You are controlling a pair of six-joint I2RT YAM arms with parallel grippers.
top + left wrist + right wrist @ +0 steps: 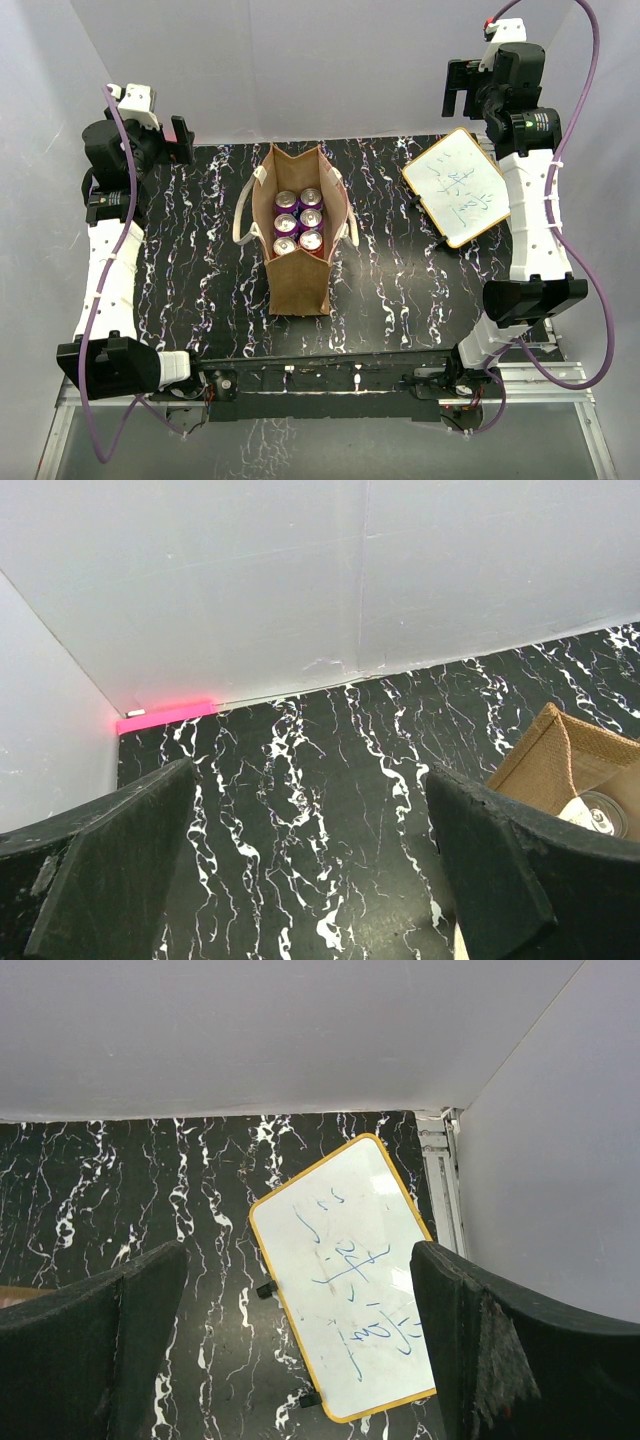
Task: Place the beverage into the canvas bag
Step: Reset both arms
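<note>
Both arms were raised at the far corners of the desk [200, 260], each claw spread wide and holding nothing. The left claw [183, 140] hung over bare black marbled surface near the back wall, with the canvas bag [300, 285] standing upright to its right and nearer the arm bases, well apart from it. Six beverage cans [298, 222], silver-topped with purple sides, stood inside the open bag in two rows of three, and nothing lay across the bag's mouth. The bag's cream handles [243, 215] drooped outward over its two long sides. In the left wrist view a corner of the bag and the top of one can showed just past the claw's right finger [500, 880], while a pink strip [165, 717] ran along the foot of the wall ahead of the claw and to its left. The right claw [458, 90] was held high by the right wall, the bag well off to its left. A yellow-framed whiteboard [460, 185] with blue writing stood tilted on the desk directly beneath that claw, between it and the bag.
</note>
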